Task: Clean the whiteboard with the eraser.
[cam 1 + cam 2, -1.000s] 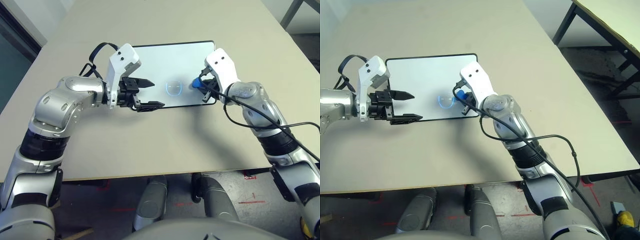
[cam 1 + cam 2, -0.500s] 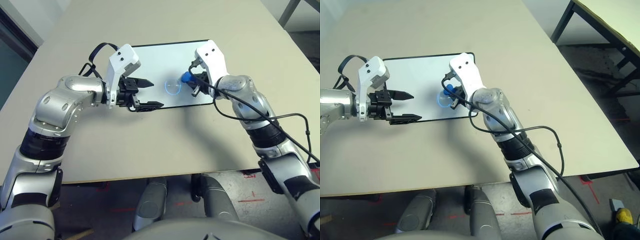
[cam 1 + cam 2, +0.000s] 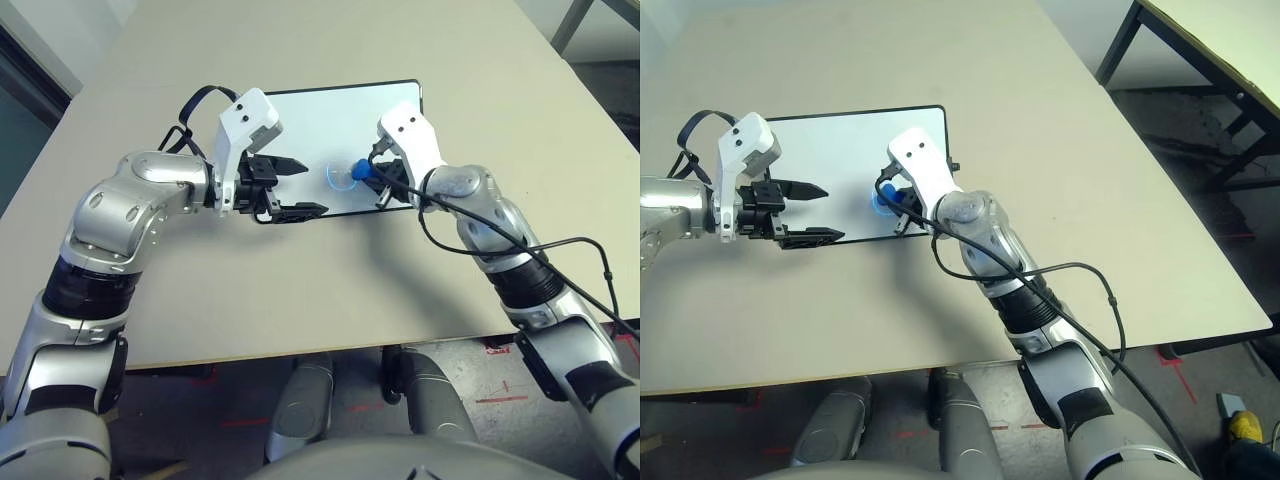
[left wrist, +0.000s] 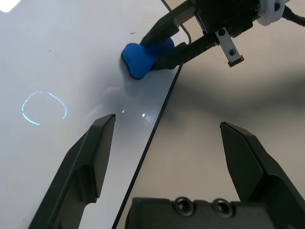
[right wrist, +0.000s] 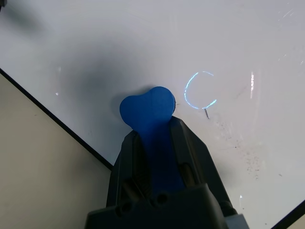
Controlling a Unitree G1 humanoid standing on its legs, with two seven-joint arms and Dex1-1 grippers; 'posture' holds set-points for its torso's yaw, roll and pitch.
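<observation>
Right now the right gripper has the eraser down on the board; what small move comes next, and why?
Probably a short wipe back to the right, away from the blue reflection. The right gripper is shut on the eraser, whose tip sits on the whiteboard right beside that reflection. The left gripper hangs open over the board's near edge, clear of the stroke.

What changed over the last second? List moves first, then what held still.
The right gripper, shut on the eraser, slid left across the whiteboard up to the blue reflection. The left gripper stayed open and unmoved over the board's near edge; the board stayed put.
</observation>
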